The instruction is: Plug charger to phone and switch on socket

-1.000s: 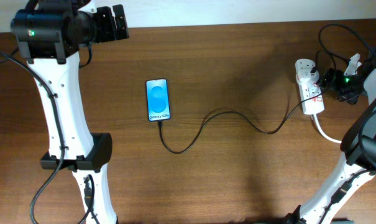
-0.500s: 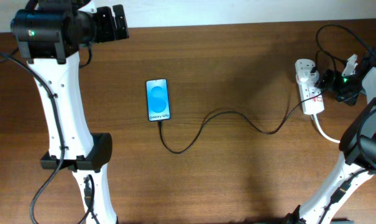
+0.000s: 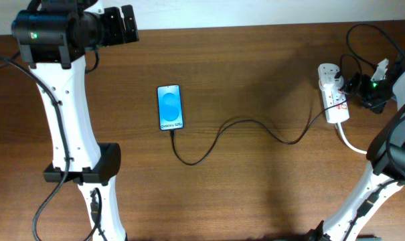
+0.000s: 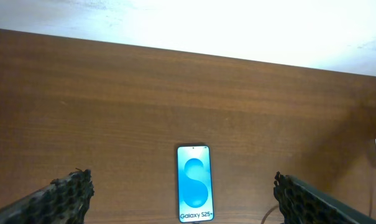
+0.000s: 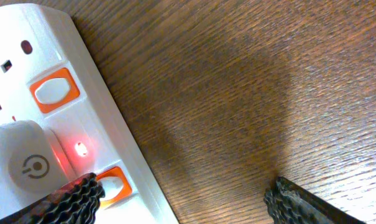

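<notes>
The phone (image 3: 170,107) lies flat on the table with its blue screen lit; it also shows in the left wrist view (image 4: 194,184). The black charger cable (image 3: 242,130) runs from the phone's near end in loose curves to the white socket strip (image 3: 334,94) at the far right. In the right wrist view the socket (image 5: 63,124) has orange-red switches, a white plug in it and a red light glowing. My right gripper (image 5: 181,199) is open, its left finger over a switch. My left gripper (image 4: 188,202) is open, raised high beyond the phone.
A thick white cord (image 3: 353,144) leaves the socket toward the front right. Black robot wires (image 3: 363,40) loop behind the socket. The left arm's base (image 3: 82,164) stands at the left of the brown wooden table (image 3: 269,187).
The right gripper has stayed still at the socket. The left arm, phone and cable have not moved.
</notes>
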`<control>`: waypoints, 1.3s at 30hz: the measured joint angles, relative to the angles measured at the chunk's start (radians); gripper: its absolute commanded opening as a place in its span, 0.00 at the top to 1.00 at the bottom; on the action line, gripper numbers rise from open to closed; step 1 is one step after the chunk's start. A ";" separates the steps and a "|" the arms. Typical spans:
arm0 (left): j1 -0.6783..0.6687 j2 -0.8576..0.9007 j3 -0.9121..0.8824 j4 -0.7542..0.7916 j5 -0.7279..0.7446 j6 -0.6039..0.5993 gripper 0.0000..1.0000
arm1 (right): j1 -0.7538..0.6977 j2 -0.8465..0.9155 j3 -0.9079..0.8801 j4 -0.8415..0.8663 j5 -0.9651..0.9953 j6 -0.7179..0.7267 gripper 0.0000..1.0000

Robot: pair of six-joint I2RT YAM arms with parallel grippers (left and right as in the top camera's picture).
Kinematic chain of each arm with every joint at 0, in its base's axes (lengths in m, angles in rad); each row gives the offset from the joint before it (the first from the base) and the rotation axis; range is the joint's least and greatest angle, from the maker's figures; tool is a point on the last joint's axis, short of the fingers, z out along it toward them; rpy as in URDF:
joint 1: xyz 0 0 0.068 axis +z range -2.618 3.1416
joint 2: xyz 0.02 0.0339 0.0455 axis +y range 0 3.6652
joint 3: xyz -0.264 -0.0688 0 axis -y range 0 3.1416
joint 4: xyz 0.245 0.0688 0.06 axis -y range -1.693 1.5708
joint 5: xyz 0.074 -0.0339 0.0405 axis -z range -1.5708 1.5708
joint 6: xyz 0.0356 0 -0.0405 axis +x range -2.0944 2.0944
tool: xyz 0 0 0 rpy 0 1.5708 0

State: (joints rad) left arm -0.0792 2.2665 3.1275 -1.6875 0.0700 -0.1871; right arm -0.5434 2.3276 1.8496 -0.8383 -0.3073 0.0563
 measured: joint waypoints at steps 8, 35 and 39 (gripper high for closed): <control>0.000 0.000 0.000 0.000 0.000 0.000 0.01 | 0.030 0.000 0.023 -0.028 0.088 -0.030 0.10; 0.000 0.000 0.000 0.002 0.000 0.000 0.01 | 0.468 -0.658 0.814 -0.854 0.089 -0.072 0.02; 0.000 0.000 0.000 0.000 0.000 0.000 0.01 | 0.597 -0.836 0.375 -0.845 0.138 -0.060 0.02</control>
State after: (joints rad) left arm -0.0792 2.2665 3.1275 -1.6875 0.0700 -0.1871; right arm 0.0536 1.4918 2.2250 -1.6833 -0.1688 -0.0032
